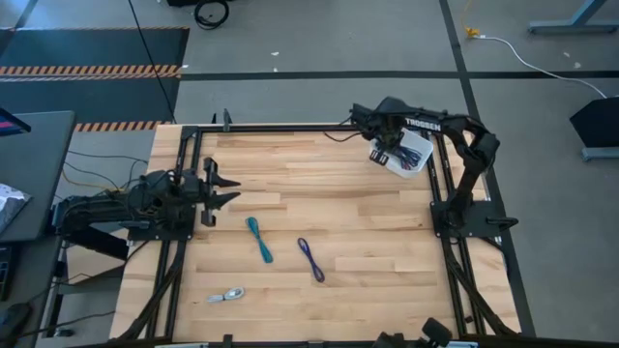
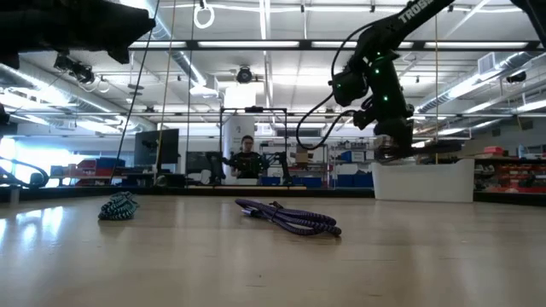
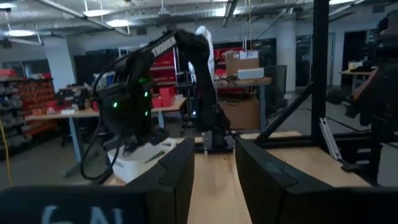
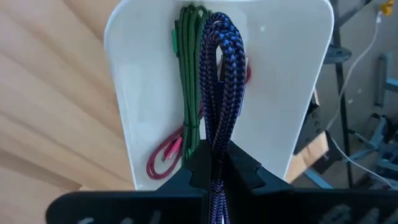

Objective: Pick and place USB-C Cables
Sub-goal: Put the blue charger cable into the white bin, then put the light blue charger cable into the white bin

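My right gripper (image 1: 385, 155) hangs over the white tray (image 1: 418, 147) at the table's far right, shut on a purple cable (image 4: 221, 74). A green cable (image 4: 188, 87) and a dark red cable (image 4: 163, 155) lie on the tray floor. On the bare wood lie a teal cable (image 1: 258, 239), a second purple cable (image 1: 310, 259) and a silver-white cable (image 1: 225, 295). My left gripper (image 1: 230, 190) waits open at the table's left edge, touching nothing. The low view shows the teal cable (image 2: 119, 206) and the purple cable (image 2: 286, 217) flat on the table. My right gripper pinches the purple cable bundle (image 4: 216, 146) between its two fingers, coming from above and pointing down. The bundle's looped end (image 4: 219, 28) hangs below the fingertips over the tray, beside the green cable. Whether it touches the tray floor I cannot tell.
Black frame rails (image 1: 440, 184) run along the table's left, right and far edges, close to the tray. Open wood lies between the loose cables and the tray. A person (image 2: 247, 158) sits in the room far behind the table.
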Controlling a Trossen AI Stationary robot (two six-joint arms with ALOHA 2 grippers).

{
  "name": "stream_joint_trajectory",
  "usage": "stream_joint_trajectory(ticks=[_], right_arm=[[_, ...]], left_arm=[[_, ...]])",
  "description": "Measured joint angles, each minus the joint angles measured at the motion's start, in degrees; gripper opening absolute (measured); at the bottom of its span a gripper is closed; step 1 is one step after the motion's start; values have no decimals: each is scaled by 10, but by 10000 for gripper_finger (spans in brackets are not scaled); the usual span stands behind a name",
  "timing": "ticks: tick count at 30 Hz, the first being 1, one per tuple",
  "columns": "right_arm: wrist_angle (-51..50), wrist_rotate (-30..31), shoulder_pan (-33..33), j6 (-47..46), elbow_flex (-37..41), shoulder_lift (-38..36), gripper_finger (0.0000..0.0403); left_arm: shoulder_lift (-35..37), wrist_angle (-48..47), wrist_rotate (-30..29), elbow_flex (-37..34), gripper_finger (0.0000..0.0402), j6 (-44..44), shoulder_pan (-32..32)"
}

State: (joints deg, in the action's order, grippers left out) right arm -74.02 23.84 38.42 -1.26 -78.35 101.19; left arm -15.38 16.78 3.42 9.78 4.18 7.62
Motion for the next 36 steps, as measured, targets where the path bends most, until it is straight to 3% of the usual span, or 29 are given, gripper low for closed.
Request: stream_joint_trajectory(ticks=[18,29,36], right_arm=[[22,-39,42,19,15,0,24],[37,-13,42,0,17,0,97],[28,-12,28,-11,17,0,111]], left_arm=[[0,28,-8,0,126,16,0],[0,27,-8,0,126,10,0],[0,26,-8,0,126,10,0]])
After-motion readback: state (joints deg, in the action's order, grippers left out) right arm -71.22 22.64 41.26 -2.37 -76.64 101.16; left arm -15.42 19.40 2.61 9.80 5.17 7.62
